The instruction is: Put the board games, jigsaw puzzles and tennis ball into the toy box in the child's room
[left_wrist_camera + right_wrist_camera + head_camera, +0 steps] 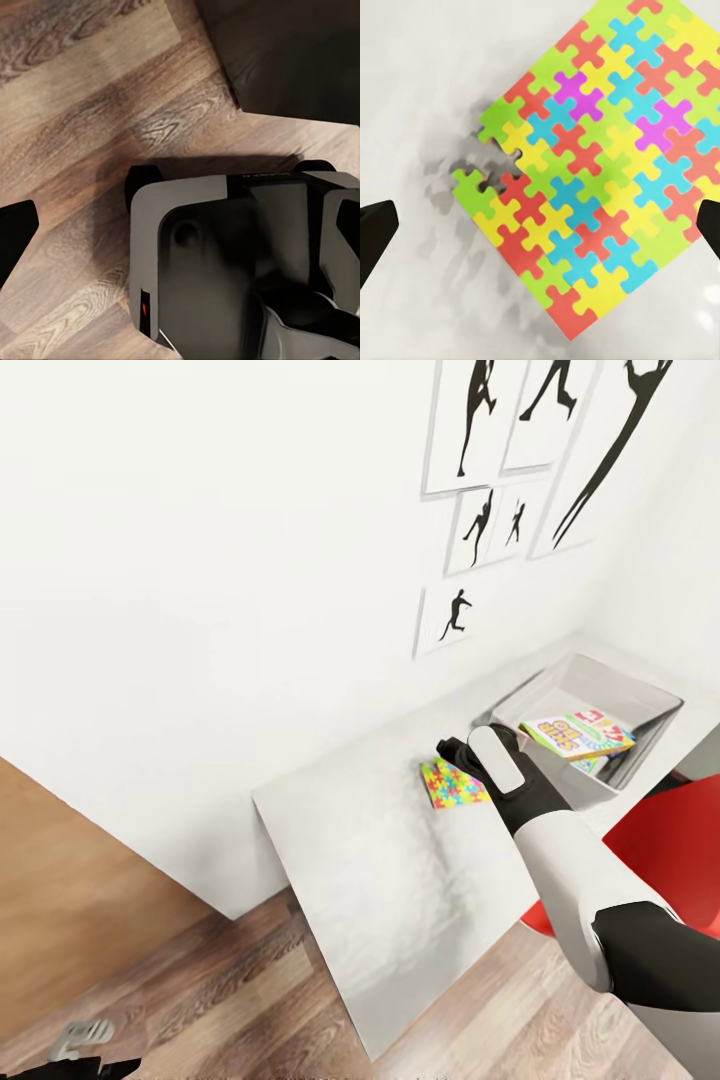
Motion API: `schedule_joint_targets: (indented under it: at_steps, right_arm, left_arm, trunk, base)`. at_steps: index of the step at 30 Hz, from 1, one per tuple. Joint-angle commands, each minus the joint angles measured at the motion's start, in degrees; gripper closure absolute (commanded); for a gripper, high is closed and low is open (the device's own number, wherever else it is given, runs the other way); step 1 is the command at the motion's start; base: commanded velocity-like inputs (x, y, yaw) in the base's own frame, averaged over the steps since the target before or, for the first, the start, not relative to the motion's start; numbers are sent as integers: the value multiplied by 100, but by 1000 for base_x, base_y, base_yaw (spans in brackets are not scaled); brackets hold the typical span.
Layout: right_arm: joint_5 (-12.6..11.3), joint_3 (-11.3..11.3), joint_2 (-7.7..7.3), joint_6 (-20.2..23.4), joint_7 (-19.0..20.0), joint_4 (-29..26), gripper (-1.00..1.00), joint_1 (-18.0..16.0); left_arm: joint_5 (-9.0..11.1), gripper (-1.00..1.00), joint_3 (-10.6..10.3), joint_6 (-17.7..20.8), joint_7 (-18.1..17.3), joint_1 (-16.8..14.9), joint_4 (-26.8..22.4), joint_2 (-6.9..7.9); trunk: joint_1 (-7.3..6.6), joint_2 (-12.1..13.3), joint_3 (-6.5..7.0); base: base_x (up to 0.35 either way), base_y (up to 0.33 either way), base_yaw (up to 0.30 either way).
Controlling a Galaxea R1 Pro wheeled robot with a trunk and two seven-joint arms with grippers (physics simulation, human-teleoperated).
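Observation:
A jigsaw puzzle (455,788), a flat square of yellow, pink, blue, green and red pieces, lies on the pale grey table (400,900). My right gripper (447,752) hovers just above it, open; in the right wrist view the puzzle (600,172) lies between the spread fingertips (375,232), untouched. One corner of the puzzle has a piece-shaped gap. Beyond it stands the light grey toy box (600,685), holding a colourful board game (575,732) over other boxes. My left gripper (85,1038) hangs low over the wood floor, open and empty, both fingertips (15,236) showing.
A red chair (670,850) stands close against the table beside my right arm. The white wall with black silhouette pictures (470,430) runs behind the table. The robot's dark base (225,262) sits below the left gripper.

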Motion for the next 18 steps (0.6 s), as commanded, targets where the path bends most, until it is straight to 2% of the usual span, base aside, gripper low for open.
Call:
schedule_joint_targets:
  at_steps: [1,18]
  right_arm:
    - [-37,14,-2,13,-43,-5,-100,-6]
    - [-37,8,-2,158,-37,-101,-100,-32]
  left_arm:
    - [-45,-100,50,-4,-13,-8,16,5]
    - [-45,-100,50,-1,-15,-8,16,7]
  trunk:
    - [3,-11,-19]
    - [3,-11,-180]
  base:
    - [0,0,0]
    - [0,0,0]
